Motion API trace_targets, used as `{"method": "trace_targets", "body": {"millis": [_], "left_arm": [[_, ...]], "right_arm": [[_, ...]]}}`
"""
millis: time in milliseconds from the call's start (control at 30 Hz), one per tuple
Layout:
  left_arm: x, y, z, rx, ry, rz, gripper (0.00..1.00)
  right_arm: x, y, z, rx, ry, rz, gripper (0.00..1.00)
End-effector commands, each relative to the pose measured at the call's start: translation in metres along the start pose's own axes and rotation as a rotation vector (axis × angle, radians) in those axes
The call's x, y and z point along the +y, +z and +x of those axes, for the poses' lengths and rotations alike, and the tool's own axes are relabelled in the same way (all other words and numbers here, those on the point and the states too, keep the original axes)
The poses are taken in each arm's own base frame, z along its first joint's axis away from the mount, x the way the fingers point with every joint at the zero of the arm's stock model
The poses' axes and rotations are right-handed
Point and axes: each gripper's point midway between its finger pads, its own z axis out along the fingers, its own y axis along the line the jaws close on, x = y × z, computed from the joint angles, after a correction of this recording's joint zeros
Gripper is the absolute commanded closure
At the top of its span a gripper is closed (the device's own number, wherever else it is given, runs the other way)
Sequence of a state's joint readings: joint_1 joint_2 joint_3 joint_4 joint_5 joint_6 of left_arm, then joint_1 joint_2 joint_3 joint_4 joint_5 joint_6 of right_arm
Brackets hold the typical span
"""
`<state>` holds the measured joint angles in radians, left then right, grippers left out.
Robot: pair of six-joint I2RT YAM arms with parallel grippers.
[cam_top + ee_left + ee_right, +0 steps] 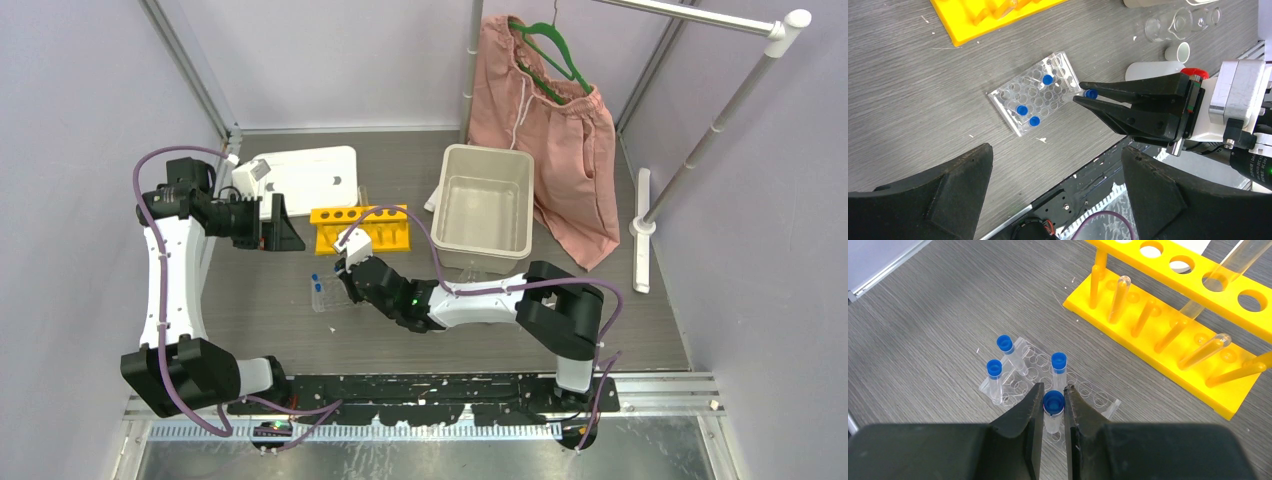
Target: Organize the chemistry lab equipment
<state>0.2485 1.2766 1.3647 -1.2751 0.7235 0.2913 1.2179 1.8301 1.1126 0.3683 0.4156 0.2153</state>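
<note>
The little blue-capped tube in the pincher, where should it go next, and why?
Probably straight down into an empty hole of the clear grid rack. The right gripper is shut on the tube over that rack, where three other tubes already stand.

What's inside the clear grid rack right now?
Three blue-capped tubes stand in the clear grid rack. A fourth tube is pinched in the right gripper at its edge; whether its tip is seated is hidden.

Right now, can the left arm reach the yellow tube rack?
Probably yes: the left gripper hangs open beside the yellow rack, nothing between them; right gripper is at the clear grid rack.
</note>
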Motion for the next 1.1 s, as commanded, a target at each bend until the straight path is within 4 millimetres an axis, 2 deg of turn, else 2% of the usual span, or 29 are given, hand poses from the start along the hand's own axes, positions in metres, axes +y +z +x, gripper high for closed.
{"method": "trace_targets", "body": {"millis": [0,233,900,1067], "left_arm": [[-0.004,-0.006,-0.006,-0.039,0.048,-0.009,0.00],[-0.006,-0.008,-0.008,-0.044,0.059,-0.011,0.00],[-0.005,-0.008,-0.007,-0.041,0.056,-0.010,0.00],[-0.005,-0.009,-0.007,-0.041,0.062,-0.017,0.00]], "right_arm": [[0.003,0.003,-0.019,-0.082,0.026,0.010,0.99],[0.004,0.002,-0.004,-0.045,0.011,0.006,0.99],[0.002,0.007,0.021,-0.002,-0.016,0.016,0.99],[0.001,0.009,0.030,0.004,-0.013,0.018,0.96]]}}
